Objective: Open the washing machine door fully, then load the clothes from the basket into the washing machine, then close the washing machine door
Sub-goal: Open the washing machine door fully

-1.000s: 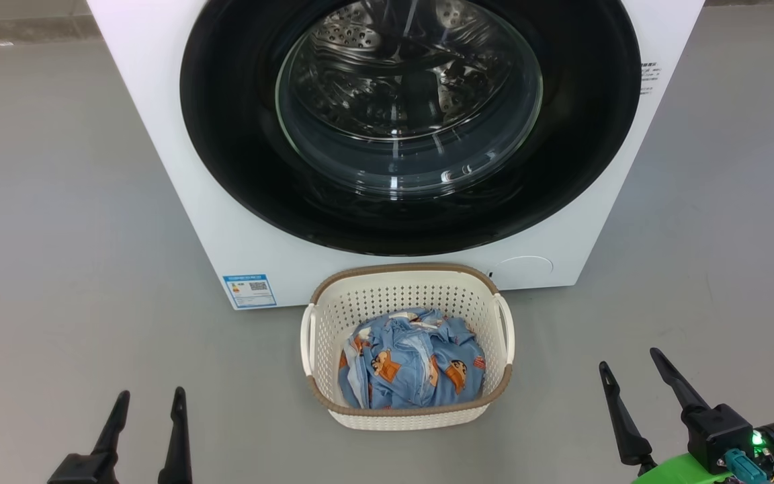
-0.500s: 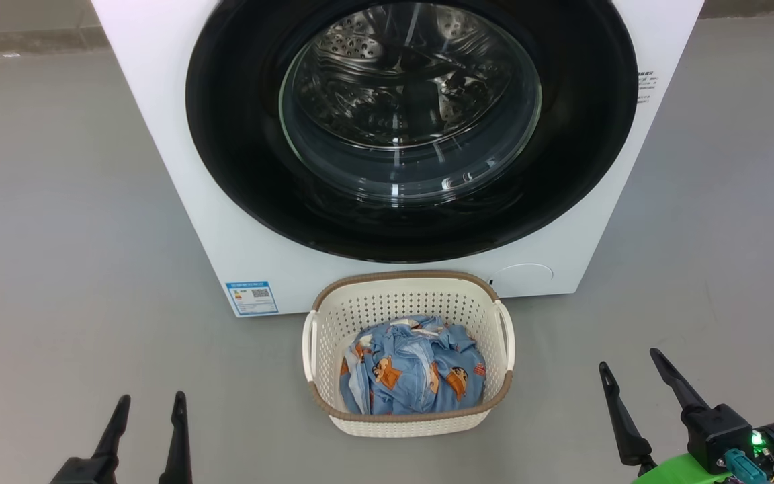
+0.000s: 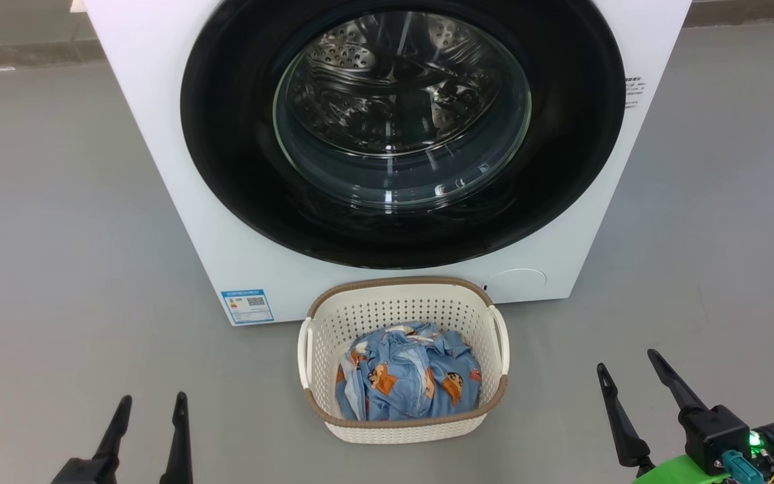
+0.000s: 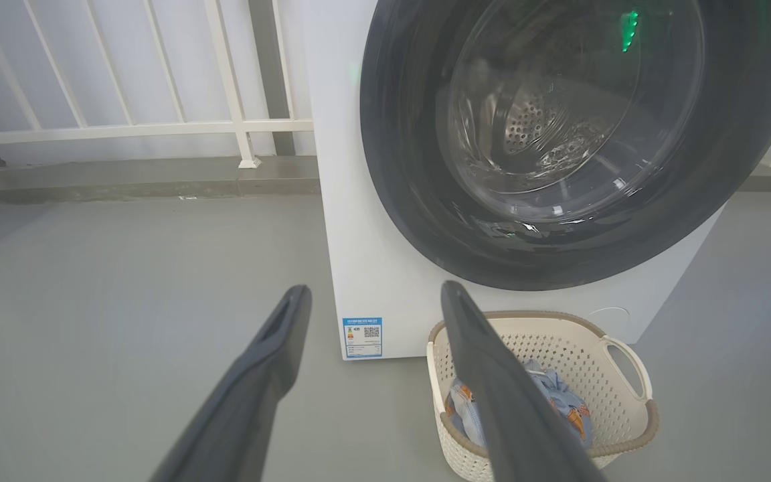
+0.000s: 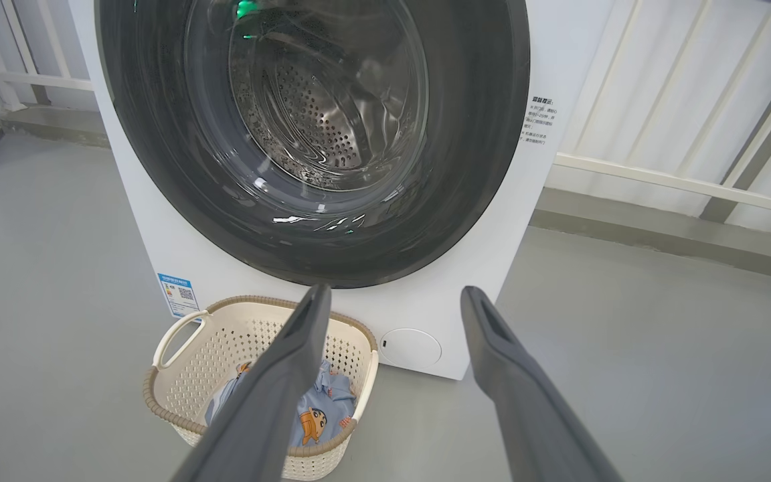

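The white washing machine (image 3: 158,134) stands ahead on the grey floor, its round black washing machine door (image 3: 239,154) closed flat against the front, the steel drum showing through the glass. On the floor just in front sits the cream basket (image 3: 404,430) holding the blue printed clothes (image 3: 407,380). My left gripper (image 3: 152,400) is open at the lower left, well left of the basket. At the lower right, my right gripper (image 3: 625,359) is open too. Both hover empty. The door (image 4: 412,221) (image 5: 479,167) and basket (image 4: 626,428) (image 5: 178,408) also appear beyond each wrist's fingers.
A blue label sticker (image 3: 247,306) is on the washer's lower left corner, and a round cover (image 3: 516,282) on its lower right. White railings (image 4: 124,124) (image 5: 680,177) and a low kerb run behind the machine. Open grey floor lies on both sides.
The whole head view has shifted slightly down and left, so the camera moved. The grippers, basket and door keep their places and states.
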Available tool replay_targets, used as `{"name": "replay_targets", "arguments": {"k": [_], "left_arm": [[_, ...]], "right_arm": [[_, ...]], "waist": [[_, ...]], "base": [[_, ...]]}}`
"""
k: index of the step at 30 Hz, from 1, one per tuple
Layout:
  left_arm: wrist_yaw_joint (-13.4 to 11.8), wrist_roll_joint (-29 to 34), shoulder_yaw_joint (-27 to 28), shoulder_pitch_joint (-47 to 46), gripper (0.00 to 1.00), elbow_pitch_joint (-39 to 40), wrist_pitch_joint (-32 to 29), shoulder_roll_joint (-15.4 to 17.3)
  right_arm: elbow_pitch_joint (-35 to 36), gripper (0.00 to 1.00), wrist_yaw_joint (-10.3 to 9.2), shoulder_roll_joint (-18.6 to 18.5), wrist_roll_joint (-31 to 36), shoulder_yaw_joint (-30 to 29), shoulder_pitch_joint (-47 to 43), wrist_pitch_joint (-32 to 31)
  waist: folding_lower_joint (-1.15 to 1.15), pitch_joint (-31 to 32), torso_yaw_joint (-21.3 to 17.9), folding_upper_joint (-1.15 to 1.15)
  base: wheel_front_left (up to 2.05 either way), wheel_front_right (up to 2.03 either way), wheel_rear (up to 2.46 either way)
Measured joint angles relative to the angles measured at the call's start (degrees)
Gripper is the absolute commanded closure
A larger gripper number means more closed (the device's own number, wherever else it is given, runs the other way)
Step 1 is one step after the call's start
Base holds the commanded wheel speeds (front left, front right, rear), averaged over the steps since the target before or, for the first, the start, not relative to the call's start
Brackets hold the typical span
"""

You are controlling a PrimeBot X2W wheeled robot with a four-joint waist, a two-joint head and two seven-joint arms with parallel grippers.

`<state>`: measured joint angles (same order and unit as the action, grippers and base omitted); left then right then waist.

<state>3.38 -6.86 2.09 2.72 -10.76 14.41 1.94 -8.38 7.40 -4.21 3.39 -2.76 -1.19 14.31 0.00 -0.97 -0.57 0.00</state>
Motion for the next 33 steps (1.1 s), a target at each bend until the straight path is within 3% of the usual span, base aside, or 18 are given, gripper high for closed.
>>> {"name": "replay_targets", "arguments": {"k": [19, 33], "left_arm": [[0.5, 0.1, -0.2, 0.2, 0.0, -0.4, 0.0, 0.0], [0.5, 0.1, -0.1, 0.5, 0.0, -0.4, 0.0, 0.3]], "right_arm": [[0.0, 0.0, 0.0, 0.1, 0.0, 0.1, -0.2, 0.0], [0.0, 0.0, 0.01, 0.3, 0.0, 0.1, -0.3, 0.0]], "waist": [[0.0, 0.5, -0.1, 0.0], [0.0, 0.1, -0.4, 0.0]], "base": [[0.05, 0.05, -0.1], [0.92, 0.92, -1.83]]}}
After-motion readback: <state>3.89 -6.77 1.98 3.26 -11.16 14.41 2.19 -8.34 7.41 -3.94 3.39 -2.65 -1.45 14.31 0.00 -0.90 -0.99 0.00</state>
